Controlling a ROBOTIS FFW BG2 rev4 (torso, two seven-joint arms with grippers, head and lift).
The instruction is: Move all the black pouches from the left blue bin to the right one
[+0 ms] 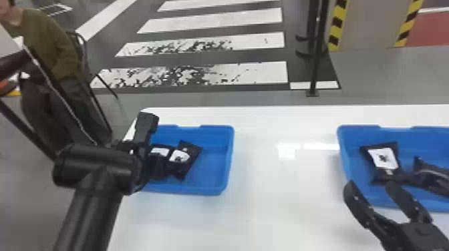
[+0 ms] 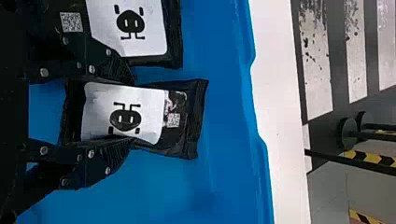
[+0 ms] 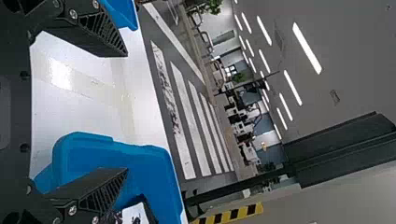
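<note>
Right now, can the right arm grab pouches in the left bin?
Probably not: its gripper is at the right bin, across the table, and the left arm is over the left bin.

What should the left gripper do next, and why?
I think the left gripper should gently squeeze its fingers together, because they look open, one on each side of a black pouch in the left blue bin.
</note>
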